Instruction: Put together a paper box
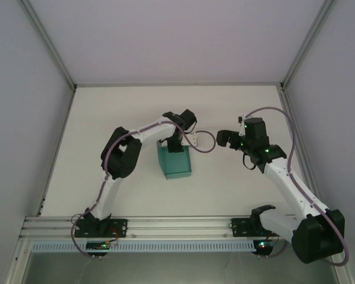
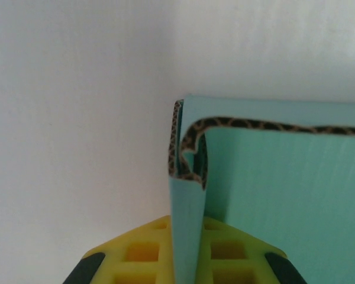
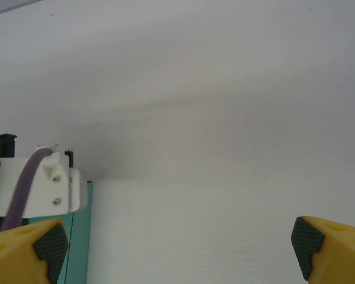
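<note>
while the teal paper box stands folded on the surface, my left hand pinches its corrugated wall; my right hand hangs spread nearby.

No writing, number, label, brand or sign can be read in any view. The teal card of the box is plain.
</note>
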`<state>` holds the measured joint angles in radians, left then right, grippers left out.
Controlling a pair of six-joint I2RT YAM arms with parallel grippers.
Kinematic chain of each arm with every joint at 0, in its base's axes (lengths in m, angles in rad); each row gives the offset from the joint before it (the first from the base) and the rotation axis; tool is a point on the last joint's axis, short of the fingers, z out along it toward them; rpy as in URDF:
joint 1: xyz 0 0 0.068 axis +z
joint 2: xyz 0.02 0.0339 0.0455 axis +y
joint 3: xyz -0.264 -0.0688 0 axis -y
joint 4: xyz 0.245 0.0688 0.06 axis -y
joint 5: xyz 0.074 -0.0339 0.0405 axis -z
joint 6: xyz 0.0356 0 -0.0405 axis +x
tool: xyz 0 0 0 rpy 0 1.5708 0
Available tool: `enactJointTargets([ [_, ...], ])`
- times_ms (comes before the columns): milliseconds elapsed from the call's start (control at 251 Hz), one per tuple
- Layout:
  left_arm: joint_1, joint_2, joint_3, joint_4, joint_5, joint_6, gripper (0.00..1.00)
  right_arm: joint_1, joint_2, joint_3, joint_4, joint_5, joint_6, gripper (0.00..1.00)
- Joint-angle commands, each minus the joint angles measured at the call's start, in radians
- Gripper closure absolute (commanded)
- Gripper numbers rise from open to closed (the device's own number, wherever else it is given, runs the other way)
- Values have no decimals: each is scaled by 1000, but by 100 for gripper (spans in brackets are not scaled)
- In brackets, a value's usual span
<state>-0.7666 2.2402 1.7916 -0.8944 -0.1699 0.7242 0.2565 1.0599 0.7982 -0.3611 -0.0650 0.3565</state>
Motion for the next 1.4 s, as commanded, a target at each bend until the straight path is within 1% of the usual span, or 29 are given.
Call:
enactJointTargets([
  [0, -3, 127, 32, -34, -139, -6, 100, -13, -18, -19, -20, -25, 19, 1],
  [96, -3, 156, 31, -17, -161, -15, 100, -19, -25, -31, -21, -33, 19, 1],
  [188, -2, 142, -1, 19, -133, -19, 100, -25, -33, -39, -23, -34, 19, 1],
  [295, 0, 90, -36, 68, -121, -6, 76, -36, -40, -38, -27, -46, 13, 1],
  [347, 4, 57, -41, 82, -107, -1, 71, -39, -42, -35, -28, -50, 12, 1],
  [427, 13, 1, -36, 85, -60, 11, 61, -43, -45, -29, -27, -56, 10, 1],
  [607, 21, -141, -29, 91, 31, 62, 29, -45, -49, -16, -3, -95, -14, 1],
  [643, 21, -172, -36, 88, 58, 76, 21, -44, -50, -14, 5, -104, -33, 1],
  [686, 23, -211, -46, 86, 94, 93, 4, -44, -52, -15, 21, -110, -60, 1],
  [698, 23, -223, -52, 87, 103, 97, 0, -44, -51, -12, 25, -114, -71, 1],
  [754, 23, -279, -79, 117, 148, 106, 1, -43, -51, -23, 62, -138, -138, 1],
  [810, 26, -342, -116, 191, 190, 75, 0, -42, -39, -46, 128, -146, -154, 1],
  [886, 52, -437, -179, 340, 232, -22, 0, -41, 11, -43, 192, -180, -188, 1],
  [934, 74, -499, -219, 449, 229, -114, 1, -38, 57, -12, 202, -200, -227, 1],
  [986, 100, -565, -257, 539, 196, -232, 1, -22, 128, 39, 188, -234, -277, 1],
  [1070, 152, -669, -332, 660, 84, -466, 1, 31, 266, 139, 147, -296, -391, 1],
  [1129, 203, -743, -392, 680, 25, -623, 1, 83, 378, 234, 85, -321, -513, 1],
  [1173, 249, -800, -450, 682, 4, -716, 1, 122, 466, 309, 33, -320, -605, 3],
  [1209, 284, -843, -509, 689, -37, -790, 1, 152, 539, 373, -10, -309, -671, 5],
  [1293, 355, -935, -653, 692, -120, -920, 1, 217, 709, 551, -134, -269, -789, 10],
  [1365, 416, -994, -767, 674, -153, -1017, 1, 261, 848, 696, -274, -258, -901, 14],
  [1397, 438, -1012, -816, 667, -165, -1067, 1, 279, 910, 757, -331, -257, -917, 16],
])
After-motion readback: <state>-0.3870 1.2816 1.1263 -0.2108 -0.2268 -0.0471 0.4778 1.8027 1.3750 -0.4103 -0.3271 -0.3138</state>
